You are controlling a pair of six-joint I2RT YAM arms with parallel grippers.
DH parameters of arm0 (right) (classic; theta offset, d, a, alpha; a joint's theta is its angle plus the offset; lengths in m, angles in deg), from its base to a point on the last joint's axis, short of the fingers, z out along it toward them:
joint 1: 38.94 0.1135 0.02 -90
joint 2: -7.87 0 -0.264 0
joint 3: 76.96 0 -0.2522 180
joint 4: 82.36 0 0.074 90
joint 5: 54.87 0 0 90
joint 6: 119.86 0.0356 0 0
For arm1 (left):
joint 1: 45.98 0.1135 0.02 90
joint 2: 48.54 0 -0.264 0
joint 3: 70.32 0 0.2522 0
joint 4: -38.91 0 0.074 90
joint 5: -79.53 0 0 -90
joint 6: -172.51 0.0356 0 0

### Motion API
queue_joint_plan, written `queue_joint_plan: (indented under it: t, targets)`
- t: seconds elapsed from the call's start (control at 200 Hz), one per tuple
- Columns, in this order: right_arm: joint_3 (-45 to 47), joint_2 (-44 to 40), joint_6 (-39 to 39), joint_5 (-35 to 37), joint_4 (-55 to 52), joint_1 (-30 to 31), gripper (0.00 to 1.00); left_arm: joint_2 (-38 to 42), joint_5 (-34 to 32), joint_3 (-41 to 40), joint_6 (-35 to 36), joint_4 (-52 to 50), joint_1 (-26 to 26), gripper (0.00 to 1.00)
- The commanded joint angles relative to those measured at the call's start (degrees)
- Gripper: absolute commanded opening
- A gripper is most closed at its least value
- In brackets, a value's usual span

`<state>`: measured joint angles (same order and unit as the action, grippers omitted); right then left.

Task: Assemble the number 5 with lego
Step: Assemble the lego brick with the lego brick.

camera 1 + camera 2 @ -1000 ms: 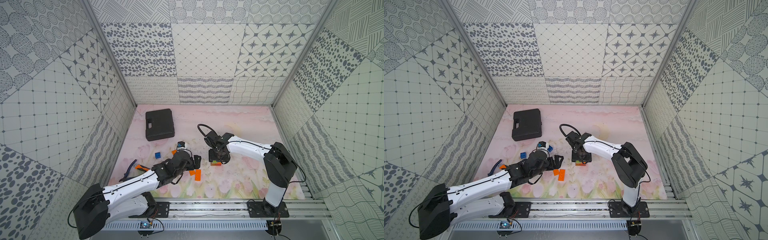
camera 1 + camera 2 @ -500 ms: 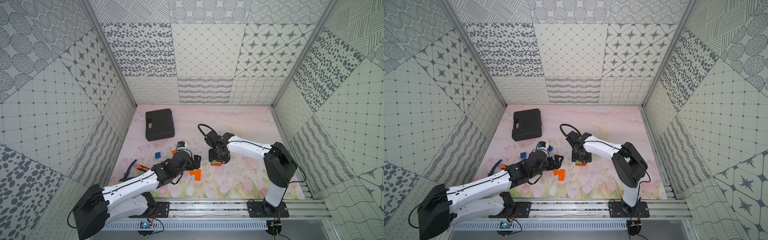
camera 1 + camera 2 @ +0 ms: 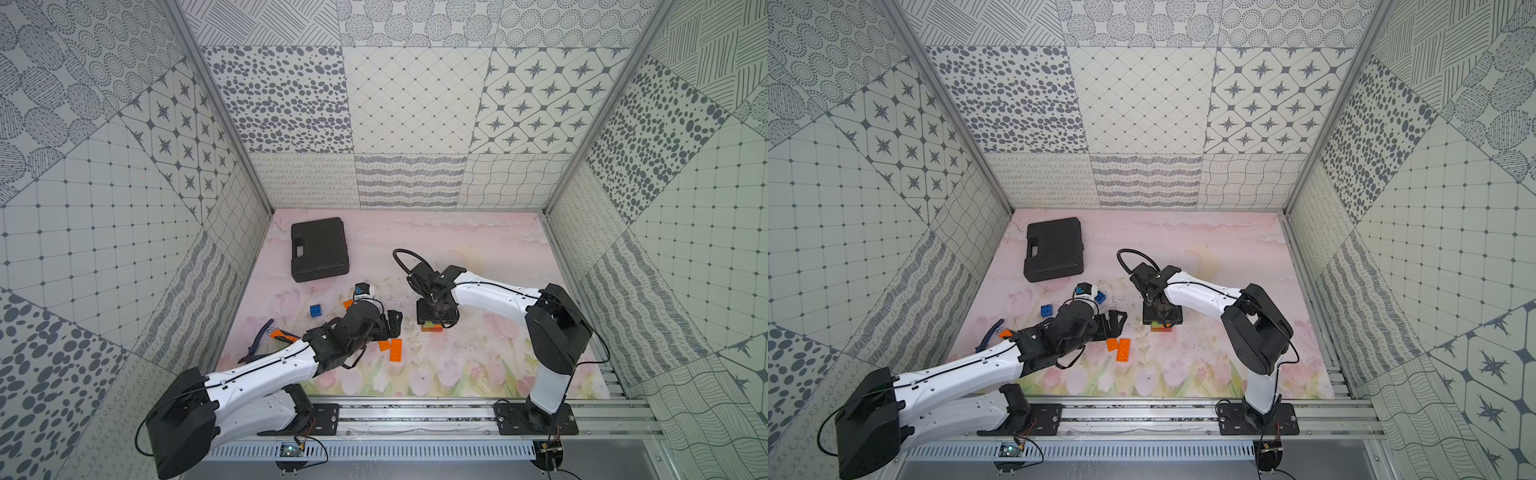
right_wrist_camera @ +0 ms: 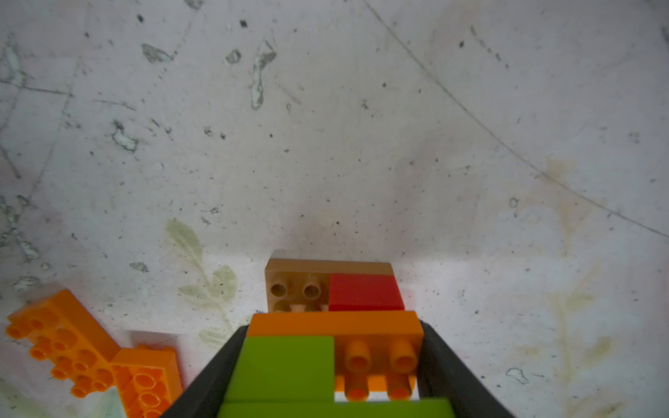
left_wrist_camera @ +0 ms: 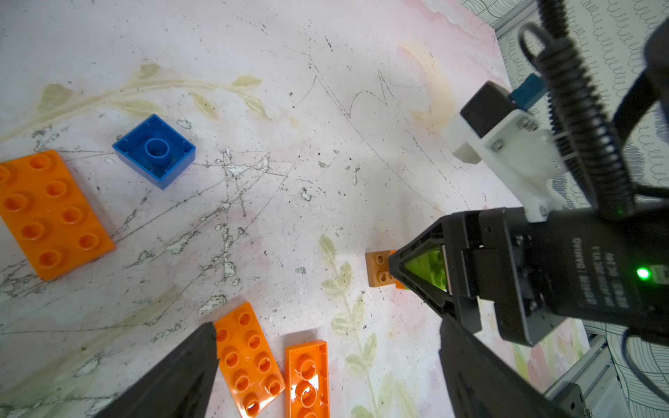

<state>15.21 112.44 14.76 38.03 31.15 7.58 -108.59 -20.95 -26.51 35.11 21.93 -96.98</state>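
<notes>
Right wrist view: the right pincer [image 4: 335, 327] is clenched on the joined lego stack [image 4: 286, 365]. Its black fingers [image 4: 213, 372] press against the two sides of the orange layer, and the red and brown bricks poke out beyond the tips. In the left wrist view the left pincer [image 5: 327, 325] stands released and wide, with two loose orange plates [image 5: 249, 358] lying between its fingers and a blue square [image 5: 155, 150] farther ahead.

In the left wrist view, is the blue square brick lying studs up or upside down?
Upside down: the blue square brick shows its hollow underside with a round central tube, and no studs are visible.
</notes>
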Motion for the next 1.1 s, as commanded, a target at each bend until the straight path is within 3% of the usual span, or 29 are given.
queue_joint_plan:
  t: [0.0, 0.665, 0.825, 1.096]
  targets:
    - [1.5, -0.5, 1.2, -2.9, 4.8, 0.0, 0.59, -0.2, -0.1, 0.2, 0.1, 0.7, 0.4, 0.99]
    - [-2.0, 4.4, -2.0, 3.9, -2.2, -0.3, 0.59, 0.3, -0.2, 0.1, 0.0, 0.4, 0.4, 0.99]
    - [1.1, 2.0, 0.5, -1.8, 3.5, -1.4, 0.58, 0.3, 0.0, 0.5, 0.2, 0.2, 0.5, 0.99]
    - [1.6, 0.8, 0.7, -3.3, 3.4, -1.0, 0.58, -0.1, 0.4, 1.2, 0.8, 0.0, 0.6, 0.99]
